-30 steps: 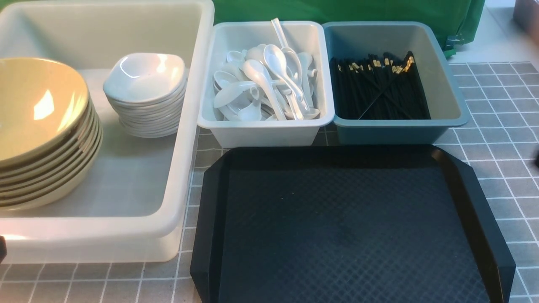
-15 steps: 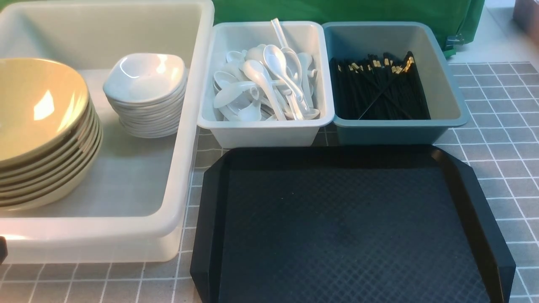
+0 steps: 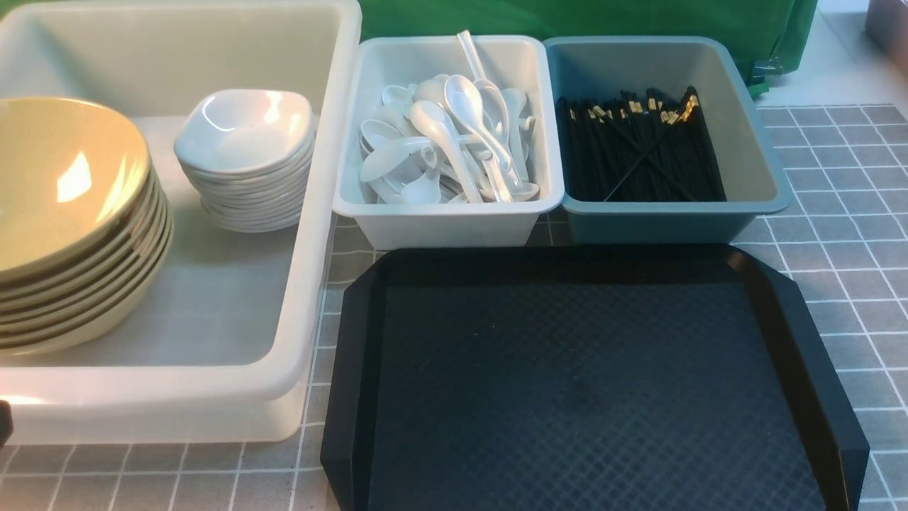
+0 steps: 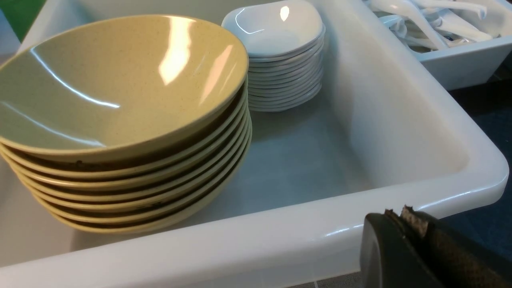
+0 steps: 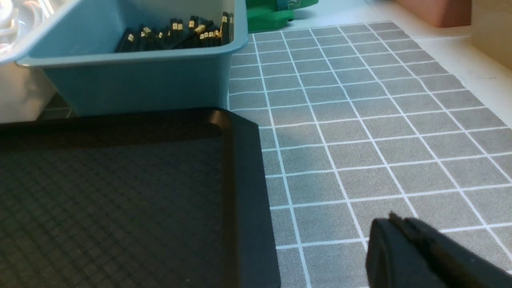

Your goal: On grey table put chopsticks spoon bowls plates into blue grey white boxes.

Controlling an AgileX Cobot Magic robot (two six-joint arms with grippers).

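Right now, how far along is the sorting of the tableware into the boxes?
It looks finished. The bowls and plates are stacked in the large tub, the spoons fill the white box, and the chopsticks lie in the blue-grey box. Nothing is in hand: both grippers are shut and hold nothing. The black tray holds nothing to sort.

The front view looks down and forward from between the arms over the whole layout, from the large translucent tub [image 3: 312, 234] to the blue-grey box [image 3: 667, 220]. The left wrist view sits low and close at that tub's near rim [image 4: 280, 240], facing in. The right wrist view hangs near the grey table [image 5: 360, 120], sharing the blue-grey box [image 5: 136, 84] and black tray [image 5: 248, 192].
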